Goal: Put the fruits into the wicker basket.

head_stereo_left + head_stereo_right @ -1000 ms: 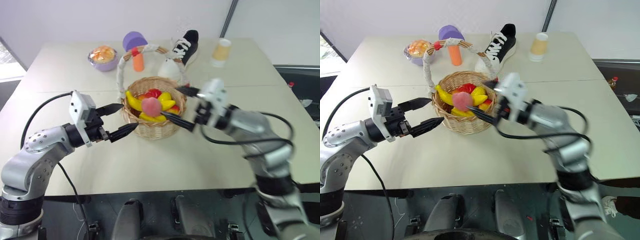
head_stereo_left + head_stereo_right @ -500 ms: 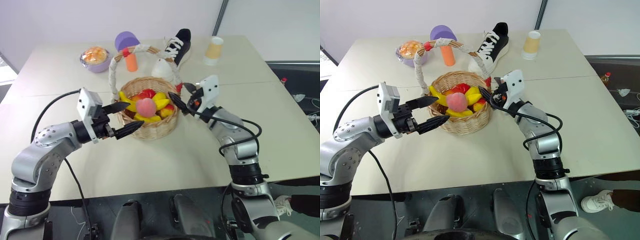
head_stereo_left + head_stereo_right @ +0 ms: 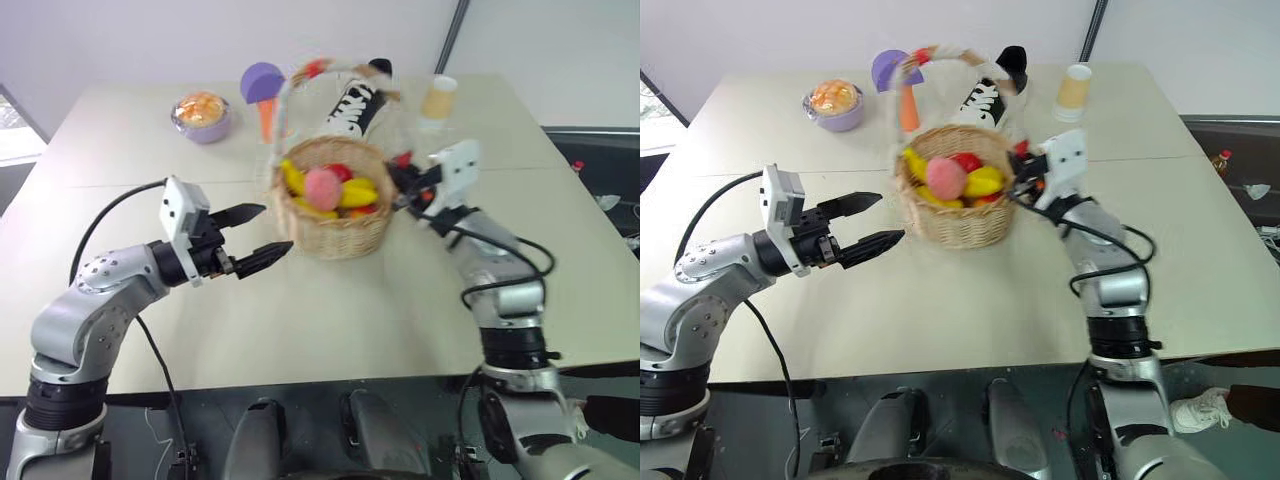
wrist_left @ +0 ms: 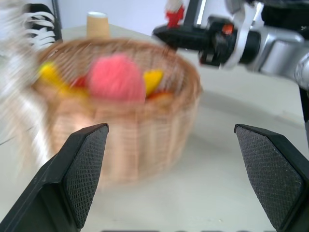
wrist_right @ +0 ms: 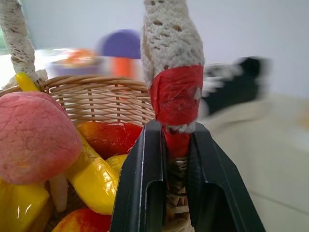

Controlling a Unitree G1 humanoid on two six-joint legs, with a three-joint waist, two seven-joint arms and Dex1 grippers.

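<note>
The wicker basket (image 3: 338,237) stands mid-table, its white-wrapped handle (image 3: 330,70) blurred. Inside lie the fruits: a pink peach (image 3: 322,187), a yellow banana (image 3: 291,179), a yellow lemon (image 3: 360,196) and red pieces. My right gripper (image 3: 400,181) is at the basket's right rim, shut on the handle's base by its red wrap (image 5: 176,94); in the right wrist view both fingers (image 5: 145,179) clamp it. My left gripper (image 3: 276,228) stays open just left of the basket, apart from it, nothing between its fingers (image 4: 87,164).
At the back of the table are a purple bowl with an orange bun (image 3: 204,115), a purple-capped mushroom toy (image 3: 264,90), a black and white shoe (image 3: 352,103) right behind the basket, and a paper cup (image 3: 438,97). The table's front edge (image 3: 330,375) is near.
My right gripper has gone from open to shut on the handle's base. The basket has shifted right and toward the shoe with it, and blurs. The left gripper has moved slightly right.
</note>
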